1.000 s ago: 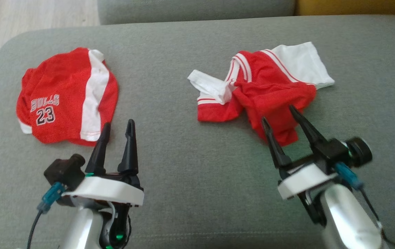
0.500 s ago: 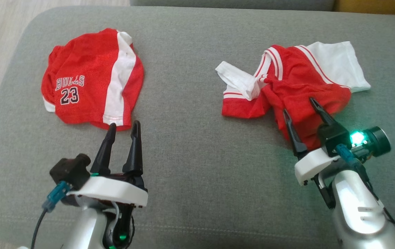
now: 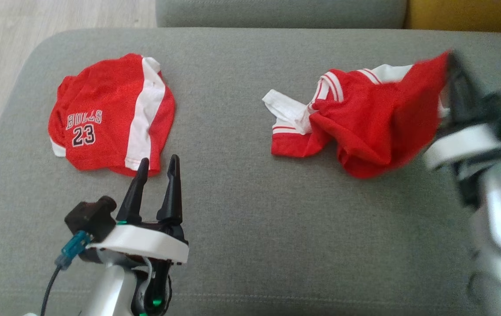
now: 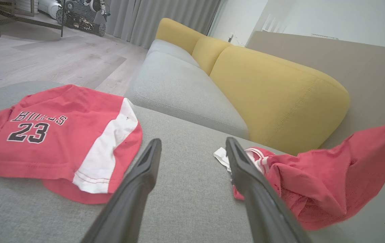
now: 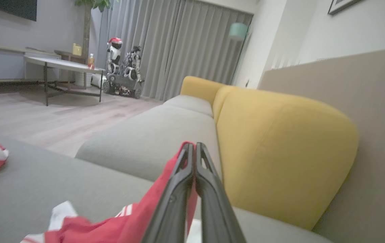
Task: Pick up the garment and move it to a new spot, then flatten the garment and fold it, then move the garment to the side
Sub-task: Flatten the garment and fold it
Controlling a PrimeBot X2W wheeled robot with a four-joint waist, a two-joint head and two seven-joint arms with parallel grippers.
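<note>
While the garment [image 3: 364, 131] lies at 2 o'clock on the sofa cushion [image 3: 250, 245] in the head view, the right fingers [image 3: 459, 87] clamp its raised edge; the left fingers [image 3: 132, 193] stand apart. Left wrist view: garment at 4 o'clock. Right wrist view: cloth pinched at 6 o'clock.

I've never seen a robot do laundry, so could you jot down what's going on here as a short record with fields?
Surface: grey fabric cushion
Garment in hand: crumpled red-and-white jersey top, one edge raised off the cushion
Right gripper: shut on that jersey's red fabric
Left gripper: open, empty, hovering near the other garment
Other garment: flat red-and-white piece printed BULLS 23, lying on the robot's left
Behind: yellow sofa backrest
</note>
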